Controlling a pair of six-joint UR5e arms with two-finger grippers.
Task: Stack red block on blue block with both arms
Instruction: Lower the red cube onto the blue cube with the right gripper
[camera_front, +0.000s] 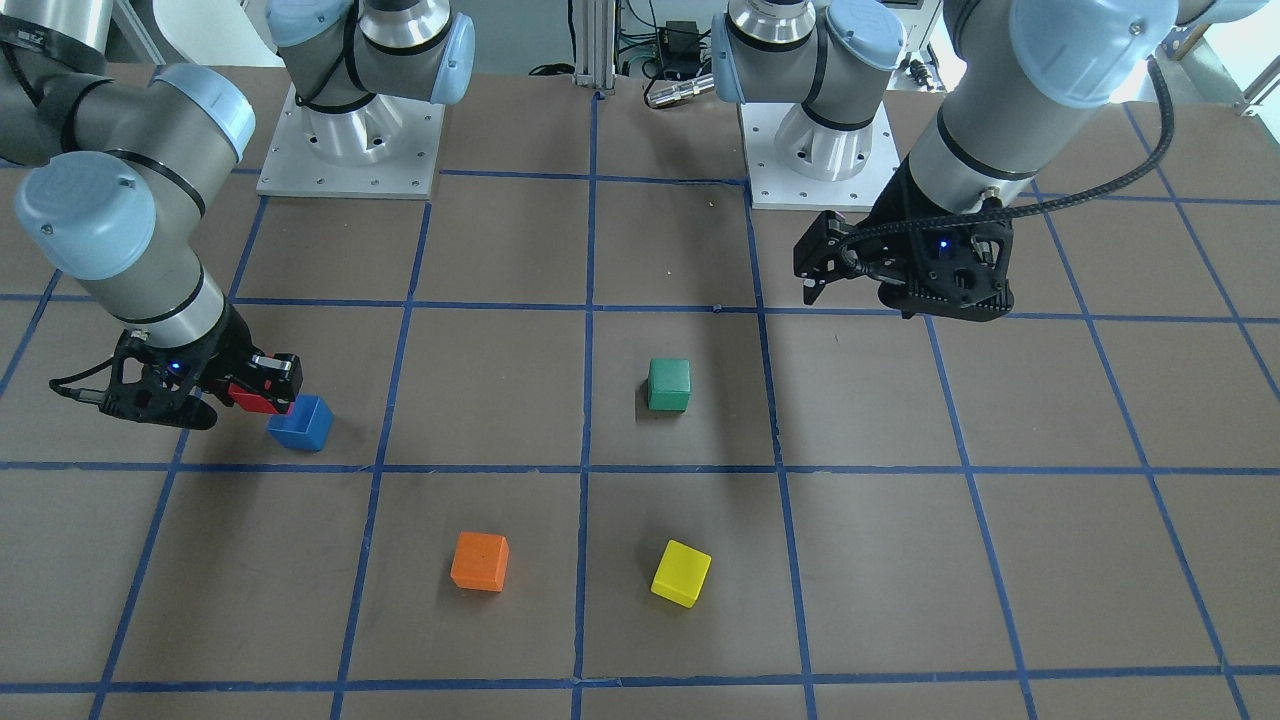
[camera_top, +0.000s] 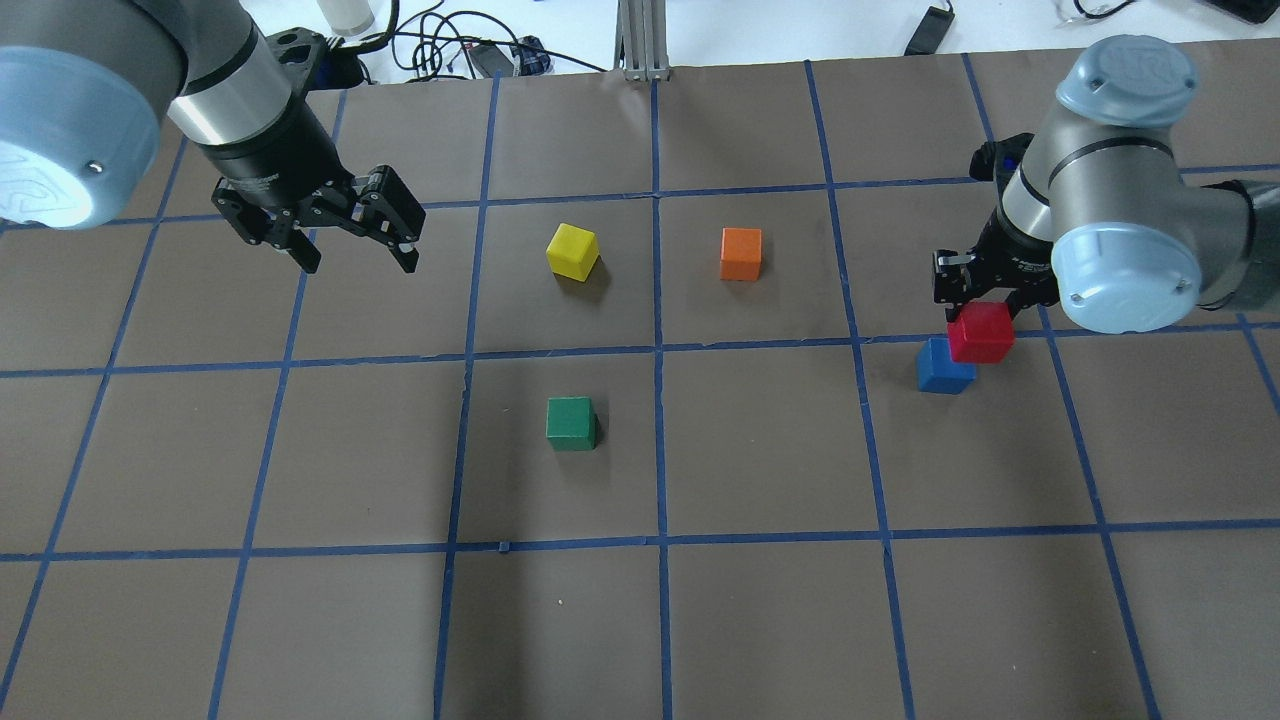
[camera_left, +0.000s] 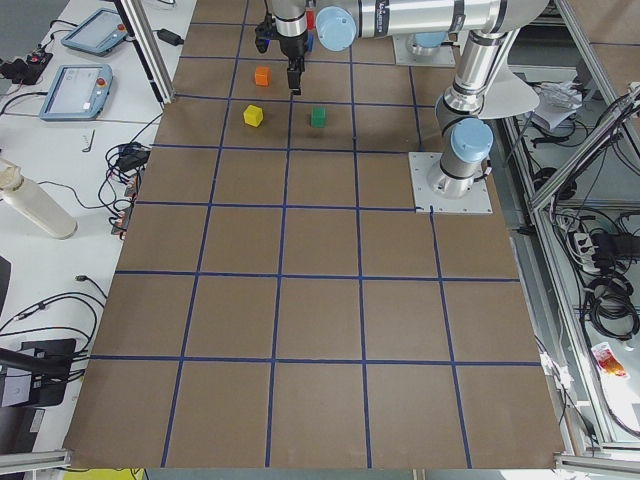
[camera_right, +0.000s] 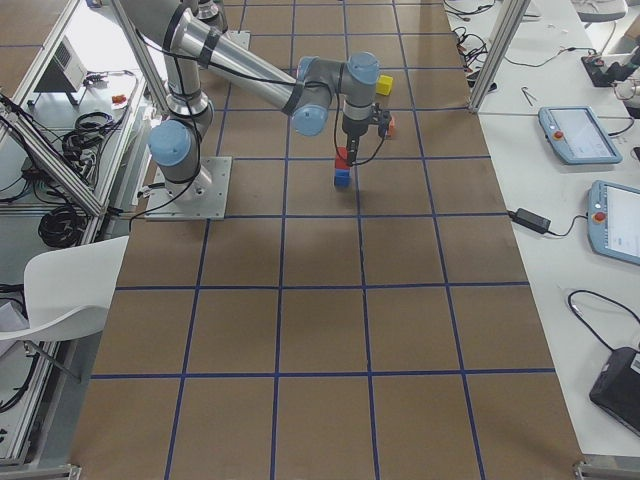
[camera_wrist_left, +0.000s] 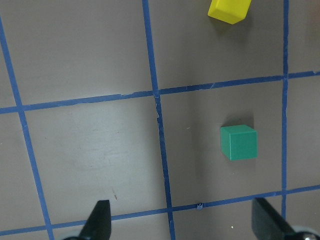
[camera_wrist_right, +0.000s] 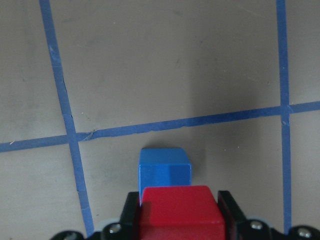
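Overhead exterior view: a brown table marked into squares by blue tape. Two silver-grey arms reach in, one from each side.

The left arm hangs over the far left of the table. Its left gripper has its fingers spread wide and holds nothing. It is well apart from both task blocks.

The right arm bends in from the right edge. Its right gripper is clamped on the red block, one finger on each side, and holds it off the table.

The blue block sits on the table just beneath the red one. From the right-hand side camera, red appears directly above blue and close to it. The right wrist camera shows blue peeking out beyond red and a touch to one side. The two look nearly lined up, but whether their edges are square cannot be told. The cubes have no long axis to match, so the placing likely needs only a small sideways correction and a straight descent. The right arm is clearly the nearer one.

A green block, a yellow block and an orange block lie loose near the middle.
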